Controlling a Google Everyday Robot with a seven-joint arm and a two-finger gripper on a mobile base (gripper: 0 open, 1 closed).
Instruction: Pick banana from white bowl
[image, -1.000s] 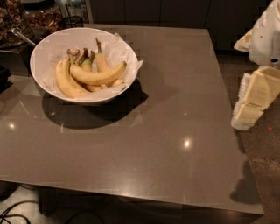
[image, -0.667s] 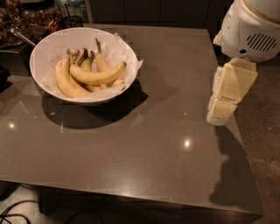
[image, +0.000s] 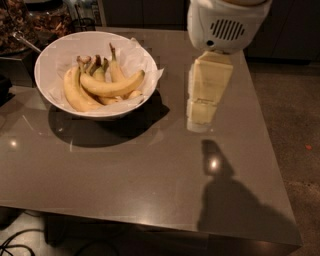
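step: approach | my tool (image: 200, 120) hangs over the tabletop (image: 125, 170), well clear of the white bowl (image: 40, 75); apart or together, I can't say | banana (image: 111, 86) lies atop the other bananas (image: 75, 92), so easiest to take

Dim light, glare (image: 214, 163) on table (image: 125, 170), end effector (image: 201, 122) above it casting shadow (image: 235, 210)

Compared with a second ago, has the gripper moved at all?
Yes. The gripper has shifted left over the table, away from its right edge and toward the white bowl, which stayed put. It now hangs right of the bowl.
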